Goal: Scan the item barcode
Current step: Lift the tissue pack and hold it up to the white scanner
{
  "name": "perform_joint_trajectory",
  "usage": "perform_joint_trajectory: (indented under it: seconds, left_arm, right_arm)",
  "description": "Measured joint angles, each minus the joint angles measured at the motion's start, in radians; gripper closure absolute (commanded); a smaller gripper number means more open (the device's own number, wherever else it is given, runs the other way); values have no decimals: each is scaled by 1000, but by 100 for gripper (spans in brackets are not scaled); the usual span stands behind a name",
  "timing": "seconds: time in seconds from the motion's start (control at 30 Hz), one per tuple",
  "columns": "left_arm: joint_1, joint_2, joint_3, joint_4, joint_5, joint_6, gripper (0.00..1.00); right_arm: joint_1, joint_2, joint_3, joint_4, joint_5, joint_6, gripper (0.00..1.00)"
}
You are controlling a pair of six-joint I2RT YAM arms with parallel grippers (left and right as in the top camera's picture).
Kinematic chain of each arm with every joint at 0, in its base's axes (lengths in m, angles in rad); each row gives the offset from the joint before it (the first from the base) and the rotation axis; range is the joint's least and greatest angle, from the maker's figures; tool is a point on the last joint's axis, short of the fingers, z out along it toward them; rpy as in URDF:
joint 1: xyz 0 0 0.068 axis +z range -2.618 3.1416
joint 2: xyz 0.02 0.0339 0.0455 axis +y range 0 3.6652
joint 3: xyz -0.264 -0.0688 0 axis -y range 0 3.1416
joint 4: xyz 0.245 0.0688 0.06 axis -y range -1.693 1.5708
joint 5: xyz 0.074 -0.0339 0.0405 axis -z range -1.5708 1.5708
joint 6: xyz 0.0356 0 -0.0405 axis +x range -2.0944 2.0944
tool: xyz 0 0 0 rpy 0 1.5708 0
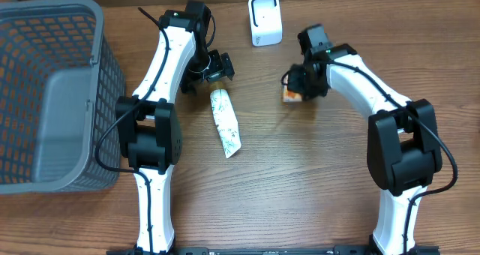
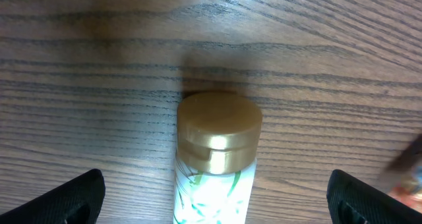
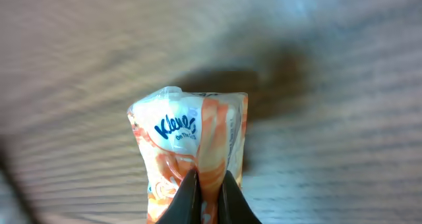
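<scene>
We had the right hand (image 3: 208,188) clenched on the Kleenex pack (image 3: 188,135), left hand (image 2: 217,197) released over the tube (image 2: 218,126); we reckoned a slow lift, barcode side squared to the scanner (image 1: 265,20).

Soft even light; table (image 3: 343,59) blurs around the sharp tissue pack (image 3: 191,141).

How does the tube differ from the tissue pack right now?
The tube is long, white with green print and a gold cap; the tissue pack is short, orange and white. The tube lies free, its cap at the open left gripper; the tissue pack is pinched in the shut right gripper. Both are over the wooden table.
</scene>
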Motion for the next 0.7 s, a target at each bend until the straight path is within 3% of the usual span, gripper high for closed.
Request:
perform_joint_trajectory:
  seconds: [0.2,0.37,0.5,0.6,0.7]
  left_arm:
    - [0,0,0,0,0,0,0]
    - [0,0,0,0,0,0,0]
    - [0,0,0,0,0,0,0]
    - [0,0,0,0,0,0,0]
    - [0,0,0,0,0,0,0]
  right_arm:
    - [-5,0,83,105,-123,18,96]
    - [-43,0,85,391,-275,199,96]
    - [-63,0,90,572,-285,285,96]
    - [-50,0,90,574,-209,220,96]
    - [-21,0,102,454,-26,92,96]
